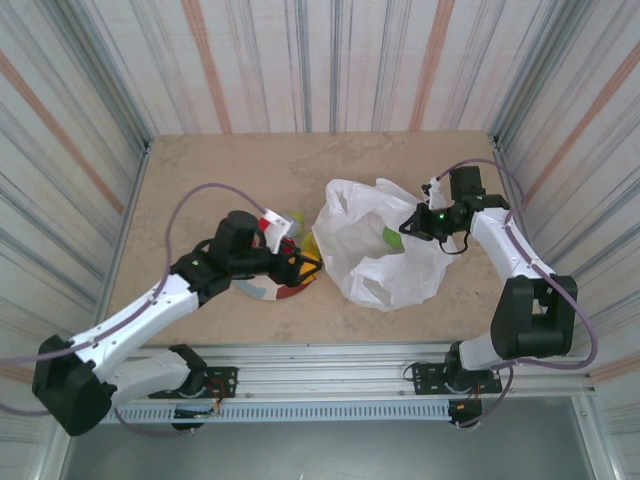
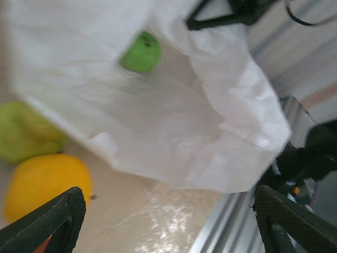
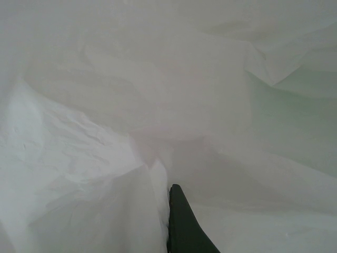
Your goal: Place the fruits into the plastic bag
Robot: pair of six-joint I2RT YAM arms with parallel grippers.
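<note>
The white plastic bag (image 1: 375, 255) lies crumpled at the table's middle right, its mouth toward the left. A green fruit (image 1: 392, 237) rests inside it, also seen through the opening in the left wrist view as the green fruit (image 2: 141, 51). My right gripper (image 1: 415, 222) is shut on the bag's upper edge; one dark finger (image 3: 184, 226) presses against a fold of the bag (image 3: 105, 132). My left gripper (image 2: 168, 224) is open and holds nothing, just left of the bag's mouth. A pale green fruit (image 2: 23, 132) and a yellow-orange fruit (image 2: 45, 179) lie by its left finger (image 2: 52, 219).
A round pastel-and-maroon plate (image 1: 262, 291) sits under the left gripper (image 1: 300, 262), with a yellow-green fruit (image 1: 309, 243) at its right edge. Striped walls close in the table on three sides. A metal rail (image 1: 330, 352) runs along the near edge.
</note>
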